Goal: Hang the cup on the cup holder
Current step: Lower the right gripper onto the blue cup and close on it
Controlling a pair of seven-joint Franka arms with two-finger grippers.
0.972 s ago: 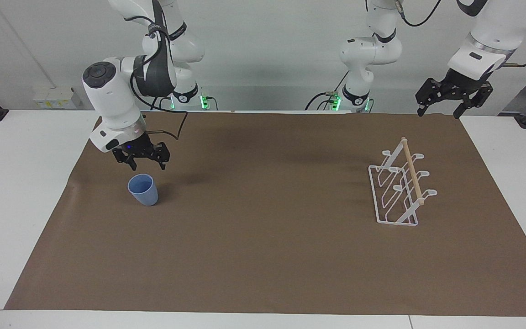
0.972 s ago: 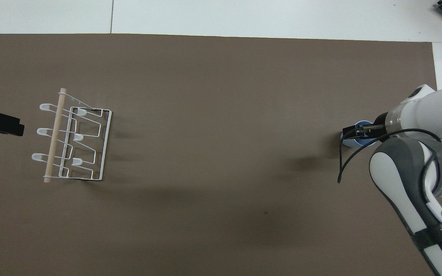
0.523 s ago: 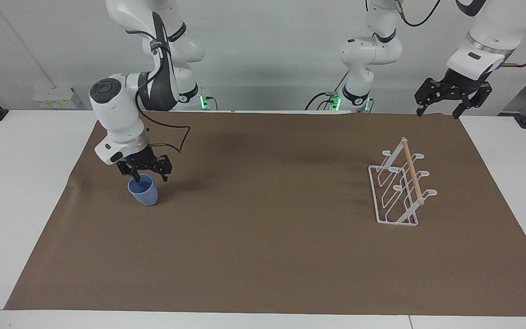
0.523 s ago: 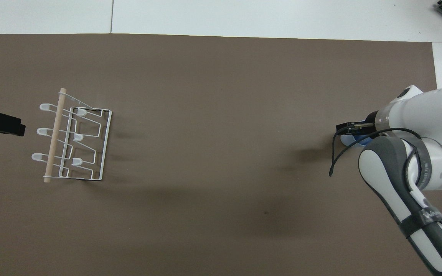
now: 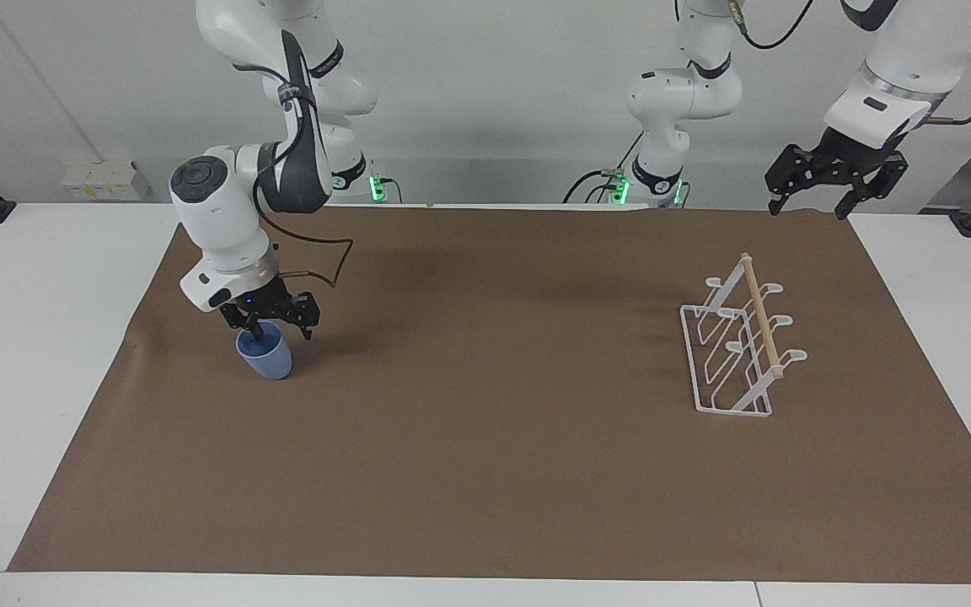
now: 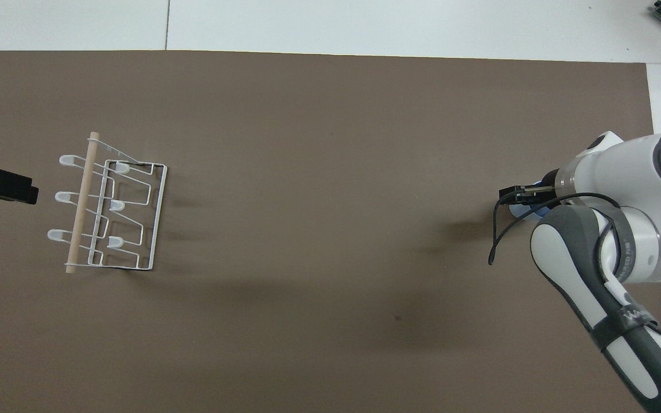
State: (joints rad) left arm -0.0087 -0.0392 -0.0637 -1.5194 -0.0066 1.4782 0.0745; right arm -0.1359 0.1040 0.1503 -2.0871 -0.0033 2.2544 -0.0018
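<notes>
The cup (image 5: 265, 357) is standing on the brown mat (image 5: 485, 472) near the right arm's end. The right gripper (image 5: 271, 327) is sitting at its rim, spread wide, one finger inside, holding nothing. The cup holder (image 5: 737, 350) is sitting near the other end. The left gripper (image 5: 818, 196) is waiting above the mat's side edge, fingers apart, empty

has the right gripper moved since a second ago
Yes. The right gripper has come down onto the small light blue plastic cup; one finger now dips inside its rim. The cup has not shifted on the brown mat.
</notes>
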